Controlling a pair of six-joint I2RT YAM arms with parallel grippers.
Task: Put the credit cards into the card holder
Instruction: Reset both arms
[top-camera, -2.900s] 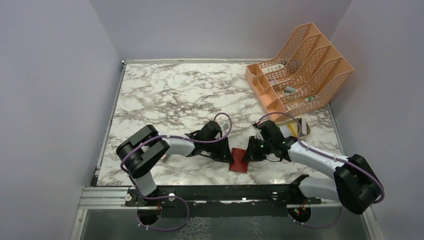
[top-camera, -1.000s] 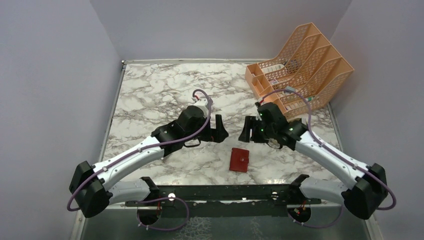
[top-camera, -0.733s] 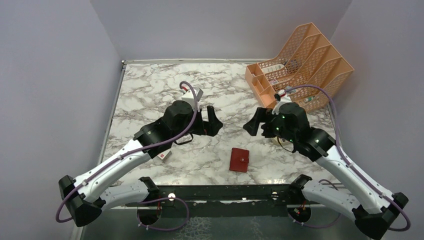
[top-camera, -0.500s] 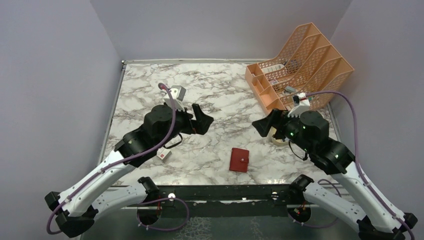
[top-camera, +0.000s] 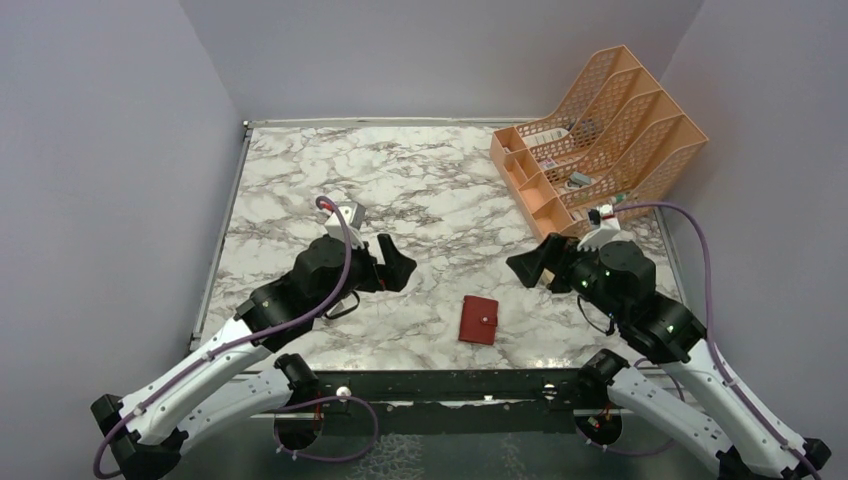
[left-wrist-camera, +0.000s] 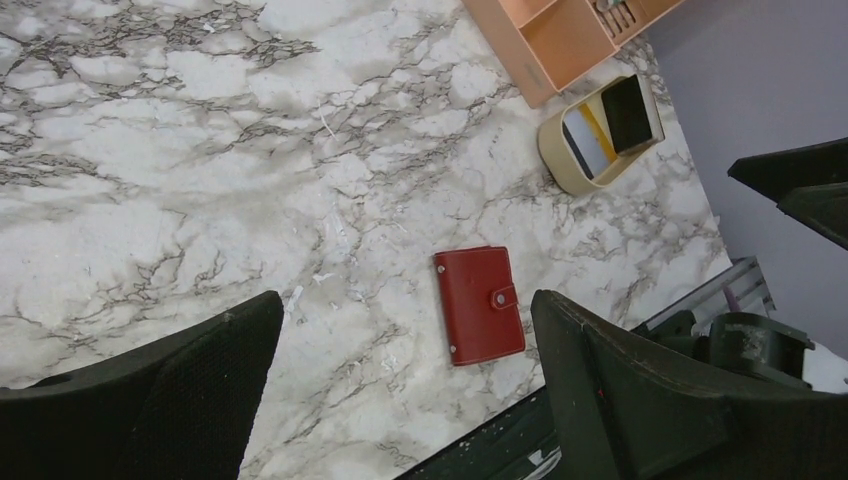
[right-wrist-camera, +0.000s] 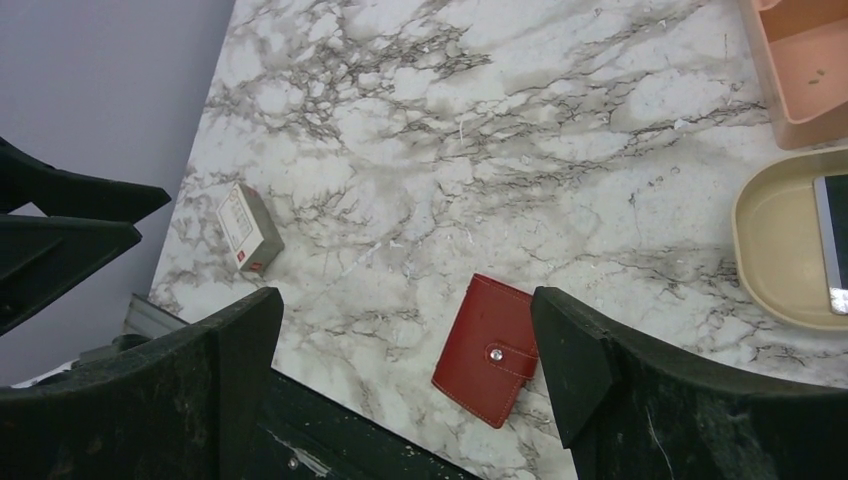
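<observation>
See red card holder (top-camera: 478, 319) snapped shut, flat on desk (top-camera: 300, 180) close to near edge, mid-width. Have left gripper (top-camera: 394, 261) and right gripper (top-camera: 531, 266) both spread wide, empty, up off desk, apart from it.

The wallet (top-camera: 478, 319) is lying closed, snap side up, on the table (top-camera: 330, 180) near the front edge, between the two arms and touching neither. The left gripper (top-camera: 392, 262) is hanging to the wallet's left and farther back, pointing right. The right gripper (top-camera: 528, 266) is facing it from the other side, pointing left. The rack (top-camera: 600, 130) is sitting at the far right corner.
</observation>
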